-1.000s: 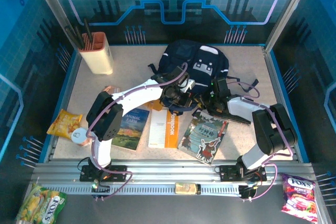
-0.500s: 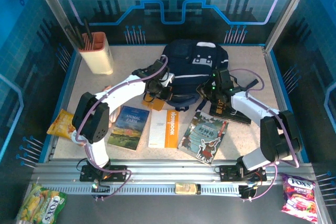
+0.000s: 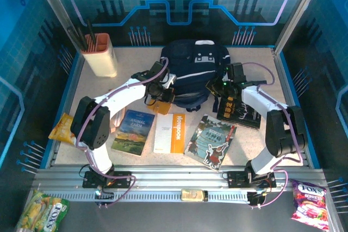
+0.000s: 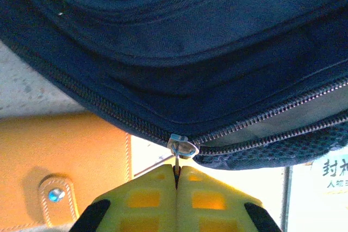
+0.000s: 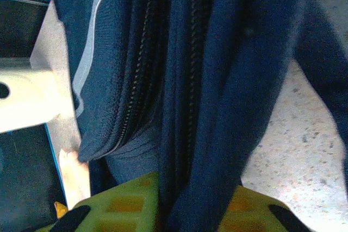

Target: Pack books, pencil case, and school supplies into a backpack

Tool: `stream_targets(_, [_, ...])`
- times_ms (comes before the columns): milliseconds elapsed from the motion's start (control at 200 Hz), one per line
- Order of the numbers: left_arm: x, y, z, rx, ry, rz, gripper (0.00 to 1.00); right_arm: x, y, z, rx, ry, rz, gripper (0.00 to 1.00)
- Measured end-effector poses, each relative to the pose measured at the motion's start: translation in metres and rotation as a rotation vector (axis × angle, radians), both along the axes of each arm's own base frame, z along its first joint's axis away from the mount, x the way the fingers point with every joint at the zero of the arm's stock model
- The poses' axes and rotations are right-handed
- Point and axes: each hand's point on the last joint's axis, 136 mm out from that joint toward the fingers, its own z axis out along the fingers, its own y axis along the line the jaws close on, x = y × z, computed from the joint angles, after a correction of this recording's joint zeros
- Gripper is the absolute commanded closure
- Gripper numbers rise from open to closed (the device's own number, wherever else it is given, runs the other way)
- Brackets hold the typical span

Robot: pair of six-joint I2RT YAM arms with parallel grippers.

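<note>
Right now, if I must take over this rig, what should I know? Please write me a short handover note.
Left gripper: fingers shut on the zipper pull of the backpack.
Right gripper: appears to pinch a fold of the backpack's fabric.
Things: Animal Farm, notebook and cartoon-cover book lie flat on the table, in front of the backpack.
Done: the backpack is unzipped part of the way.
Left: finish the opening, then put in the three books and the other supplies; none of these books is packed yet.
</note>
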Motion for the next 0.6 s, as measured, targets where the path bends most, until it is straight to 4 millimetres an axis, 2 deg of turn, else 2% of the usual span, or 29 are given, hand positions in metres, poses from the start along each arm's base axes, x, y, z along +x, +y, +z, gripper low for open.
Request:
stream_targets(130, [-0.001,-0.009,-0.010,-0.031,0.033,-0.012,1.00,0.005,-0.020,-0.007,-0.023,0.006,-0.051,0.40])
stream_targets(200, [-0.003,-0.014,-0.014,-0.040,0.050,-0.014,1.00,0.003,-0.029,-0.009,-0.036,0.007,-0.086,0.30])
stream_targets(370, [-0.010,-0.031,-0.020,-0.046,0.066,-0.052,1.00,-0.020,-0.031,0.003,-0.035,0.005,-0.149,0.22])
stream_targets(480, [-0.012,-0.043,-0.019,-0.056,0.070,-0.071,1.00,-0.040,-0.013,0.010,0.007,0.019,-0.164,0.21])
stream_targets(600, [-0.014,-0.051,-0.016,-0.066,0.072,-0.080,1.00,-0.062,0.011,-0.003,0.058,0.109,-0.187,0.20])
